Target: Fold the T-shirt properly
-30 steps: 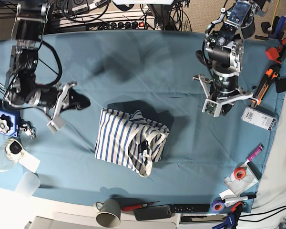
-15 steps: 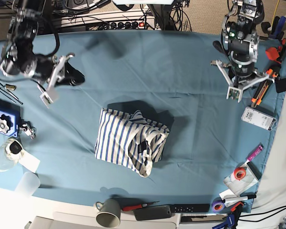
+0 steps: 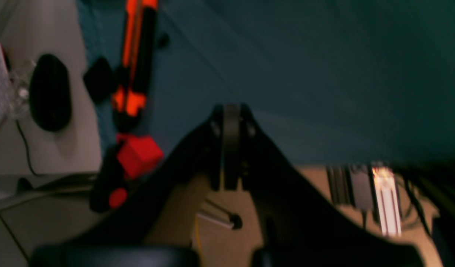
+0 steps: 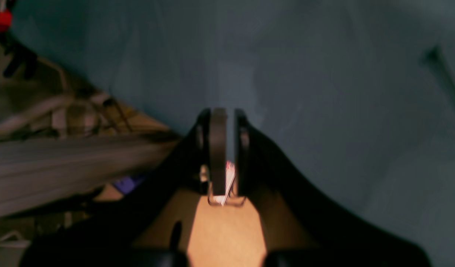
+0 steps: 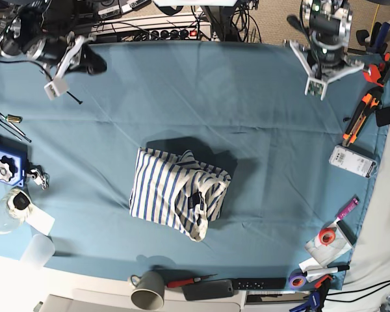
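Overhead, the left gripper (image 5: 324, 66) hangs near the far edge of the teal cloth-covered table (image 5: 260, 130), on the base view's right side. Its wrist view shows the two dark fingers (image 3: 231, 144) pressed flat together with nothing between them, above bare teal cloth. Just beside it in that view lie an orange-and-black hand tool (image 3: 134, 70) and a red-and-black clamp (image 3: 127, 167), both blurred.

The right gripper (image 5: 70, 62) sits at the far corner on the base view's left, its arm angled down from the cluttered back edge (cables and a power strip lie behind it). In its wrist view the fingers (image 4: 218, 148) stand nearly together, a thin slit showing between the pads, and they pinch nothing; only plain cloth lies under them.

The white short-sleeved T-shirt with thin blue stripes (image 5: 177, 192) lies folded into a compact, slightly rumpled bundle near the middle of the table, well apart from both grippers. A grey mug (image 5: 147, 290) stands at the near edge, just below the shirt in the overhead view.
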